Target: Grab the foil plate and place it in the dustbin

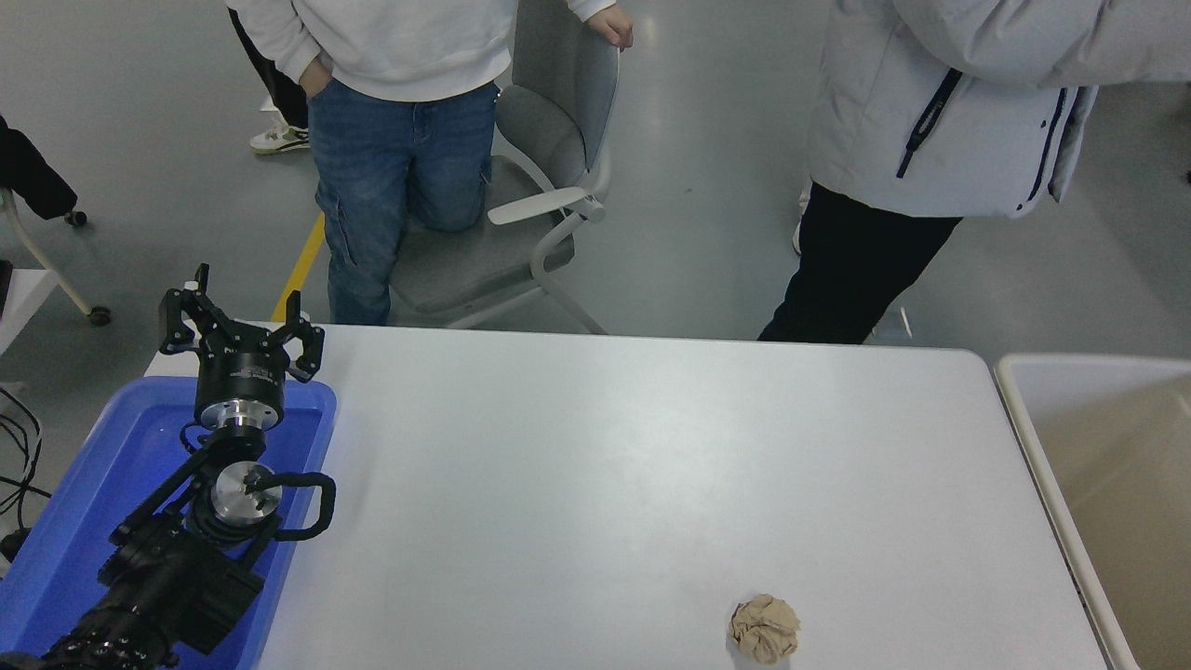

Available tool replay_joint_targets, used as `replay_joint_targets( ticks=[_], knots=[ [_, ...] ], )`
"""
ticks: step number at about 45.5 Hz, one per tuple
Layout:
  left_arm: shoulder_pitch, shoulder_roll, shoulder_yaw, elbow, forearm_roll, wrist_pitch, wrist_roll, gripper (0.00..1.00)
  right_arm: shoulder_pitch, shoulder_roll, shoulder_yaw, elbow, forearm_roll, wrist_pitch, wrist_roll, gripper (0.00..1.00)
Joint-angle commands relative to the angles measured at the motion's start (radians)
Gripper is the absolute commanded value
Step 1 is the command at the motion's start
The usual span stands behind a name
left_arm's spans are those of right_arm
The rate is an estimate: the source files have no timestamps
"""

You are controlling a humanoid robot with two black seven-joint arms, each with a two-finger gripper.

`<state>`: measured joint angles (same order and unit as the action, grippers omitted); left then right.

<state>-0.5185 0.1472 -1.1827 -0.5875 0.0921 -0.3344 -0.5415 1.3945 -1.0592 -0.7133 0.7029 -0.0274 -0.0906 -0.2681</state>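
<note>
The foil plate is out of view. The dustbin (1023, 395), beige with a cream-white rim, stands off the table's right edge, and what shows of its inside holds nothing. My left gripper (240, 321) is parked over the far end of the blue tray at the lower left, its fingers spread open and holding nothing. My right arm and its gripper do not show anywhere in the picture.
A blue tray (93, 484) lies under my left arm. A crumpled tan paper ball (764, 628) sits near the table's front edge. Two people stand at the far side, one beside a grey chair (521, 214). The white table (651, 465) spans the middle.
</note>
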Motion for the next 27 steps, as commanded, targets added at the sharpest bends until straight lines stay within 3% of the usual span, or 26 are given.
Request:
replay_joint_targets(
  ticks=[1,12,17,27],
  knots=[
    [0.0,0.0,0.0,0.0,0.0,0.0,0.0,0.99,-0.446,0.18,0.342,-0.31,0.084,-0.054,0.003,0.0],
    [0.0,0.0,0.0,0.0,0.0,0.0,0.0,0.99,-0.663,0.399,0.548,-0.565,0.075,-0.008,0.015,0.0],
    [0.0,0.0,0.0,0.0,0.0,0.0,0.0,0.99,-0.706,0.438,0.584,-0.574,0.078,-0.017,0.05,0.0],
    [0.0,0.0,0.0,0.0,0.0,0.0,0.0,0.99,-0.77,0.488,0.598,-0.576,0.08,-0.015,0.078,0.0]
  ],
)
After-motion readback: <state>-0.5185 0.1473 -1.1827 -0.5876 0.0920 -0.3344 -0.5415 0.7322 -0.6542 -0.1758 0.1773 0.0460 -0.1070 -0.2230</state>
